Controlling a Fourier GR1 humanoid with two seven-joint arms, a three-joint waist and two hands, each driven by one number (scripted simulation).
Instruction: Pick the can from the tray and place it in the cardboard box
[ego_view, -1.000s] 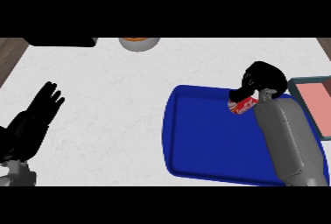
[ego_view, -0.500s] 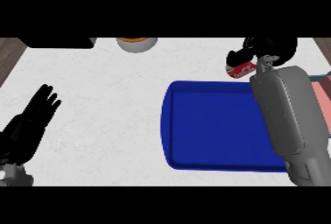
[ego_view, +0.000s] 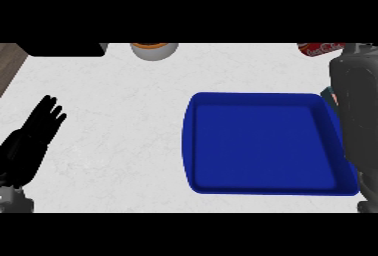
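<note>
Fingers, left hand (ego_view: 35, 137): straight and a little spread, pointing up; the hand rests open near the left edge and holds nothing.
Right hand (ego_view: 360, 50): only a dark part shows at the top edge, above the right forearm (ego_view: 354, 120); whether it is closed on anything cannot be told.
Can (ego_view: 321, 49): red, at the top right edge, off the tray and partly cut off by the top of the view.
Can to right hand: the can lies just to the left of the hand's visible part, touching it or nearly so; the contact itself is hidden.
Can's long axis: roughly across the view, left to right, so the can lies sideways and not upright.
Tray (ego_view: 193, 150): blue, with nothing in it; its right rim runs under the forearm.
Box: not plainly in view; a thin sliver between the tray's right rim and the forearm may belong to it, but that cannot be settled.
Nearer arm: the right by far; the left hand is well apart, across the counter (ego_view: 118, 110).
Step, as a judgement: the can is out of the tray and on its way; setting it in the box is not yet done.
Next move calls for: the can brought over the box before it is let go.
Also there: a bowl (ego_view: 153, 50) at the top edge.
</note>
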